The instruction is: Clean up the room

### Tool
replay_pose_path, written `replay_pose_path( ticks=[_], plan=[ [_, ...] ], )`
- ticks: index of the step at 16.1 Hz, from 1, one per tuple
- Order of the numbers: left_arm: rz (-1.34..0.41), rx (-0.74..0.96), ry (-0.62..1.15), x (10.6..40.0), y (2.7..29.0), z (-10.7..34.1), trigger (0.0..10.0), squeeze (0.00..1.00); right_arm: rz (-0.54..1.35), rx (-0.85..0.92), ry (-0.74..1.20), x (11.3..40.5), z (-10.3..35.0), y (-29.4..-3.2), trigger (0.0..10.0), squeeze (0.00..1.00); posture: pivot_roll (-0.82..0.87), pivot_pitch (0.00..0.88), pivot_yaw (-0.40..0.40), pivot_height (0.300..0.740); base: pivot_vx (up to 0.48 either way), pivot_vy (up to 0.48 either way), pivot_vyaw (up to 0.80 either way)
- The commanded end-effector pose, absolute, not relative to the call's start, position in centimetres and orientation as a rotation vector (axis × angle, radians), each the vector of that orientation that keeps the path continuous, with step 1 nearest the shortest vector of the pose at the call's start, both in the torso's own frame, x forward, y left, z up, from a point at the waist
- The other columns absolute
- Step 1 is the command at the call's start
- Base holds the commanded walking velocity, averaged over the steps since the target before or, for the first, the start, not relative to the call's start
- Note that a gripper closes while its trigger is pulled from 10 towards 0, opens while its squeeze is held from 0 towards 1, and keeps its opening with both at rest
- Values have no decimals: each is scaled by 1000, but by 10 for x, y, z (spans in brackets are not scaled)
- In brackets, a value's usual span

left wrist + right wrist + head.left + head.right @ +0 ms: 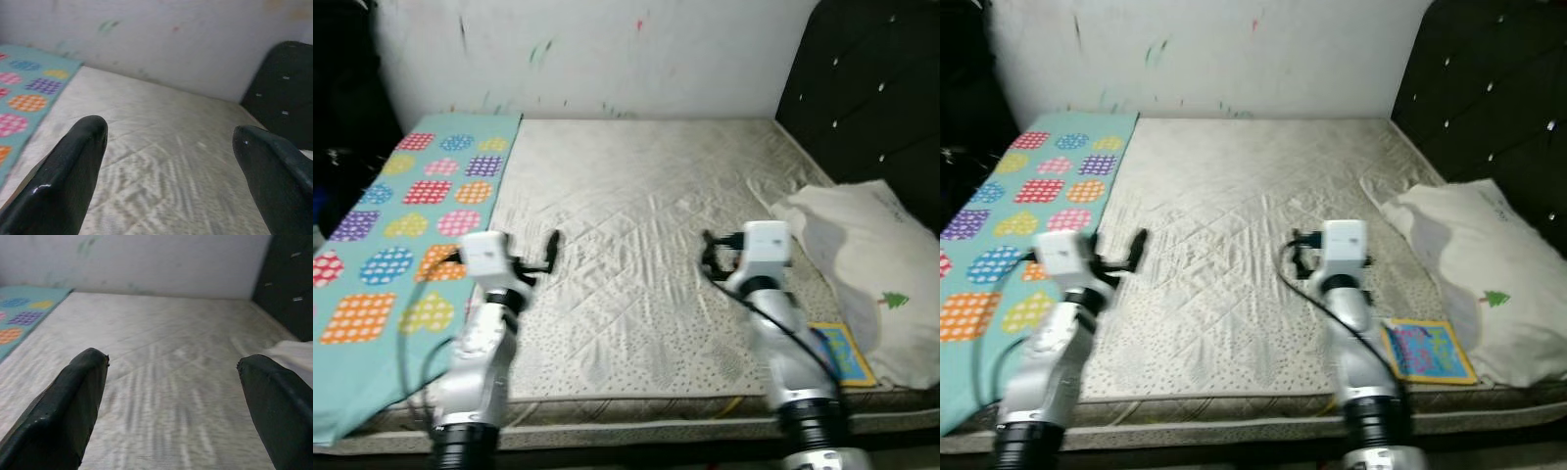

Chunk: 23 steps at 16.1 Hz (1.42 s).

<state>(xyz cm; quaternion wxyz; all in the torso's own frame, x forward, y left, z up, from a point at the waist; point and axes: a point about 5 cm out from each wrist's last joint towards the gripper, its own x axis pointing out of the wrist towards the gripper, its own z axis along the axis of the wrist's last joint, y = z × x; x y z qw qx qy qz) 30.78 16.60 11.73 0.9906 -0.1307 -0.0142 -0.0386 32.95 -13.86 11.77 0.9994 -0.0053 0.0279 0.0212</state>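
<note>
Both grippers, left (551,253) & right (709,257), spread wide, holding nothing, over the bare mattress (636,215). Pillow (867,264), book (843,352), dotted blanket (401,225) not tidied yet, imo.

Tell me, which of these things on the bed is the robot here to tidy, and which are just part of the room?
Likely for tidying:
- white pillow, crumpled by the headboard
- colourful book at the mattress edge
- teal patterned blanket along the robot's left side

Just there:
- mattress
- dark headboard
- marked wall

Both grippers, left gripper and right gripper, are open, holding nothing.
</note>
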Motion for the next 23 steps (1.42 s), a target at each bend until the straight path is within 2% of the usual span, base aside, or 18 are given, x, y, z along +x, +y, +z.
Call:
replay_pose_path(
  ticks=[1, 5, 8, 10, 20, 23],
  plan=[
    [-71, -275, -37, 309, 168, 120, 10000, 0, 52, -17, 47, 331, 121, -135, 10000, 0, -93, 0, -17, 740, 0, 0, 0],
    [-22, -309, -15, 311, 169, 118, 10000, 0, 50, -9, 51, 332, 120, -135, 10000, 0, -93, 0, -15, 740, 0, 0, 0],
    [-18, -321, 3, 311, 169, 115, 10000, 0, 49, -6, 70, 331, 116, -135, 10000, 0, -96, 0, -18, 740, 0, 0, -800],
    [-16, -323, 5, 311, 169, 115, 10000, 0, 48, -6, 70, 331, 116, -135, 10000, 0, -99, 0, -18, 740, 0, 302, -497],
    [-10, -306, 3, 311, 170, 115, 10000, 0, 55, -20, 83, 331, 113, -134, 10000, 0, -101, 7, -19, 740, 0, 441, 0],
    [-48, -309, -19, 311, 168, 118, 10000, 0, 56, -22, 87, 330, 112, -133, 10000, 0, -102, 8, -17, 740, 0, 0, 0]
  ],
)
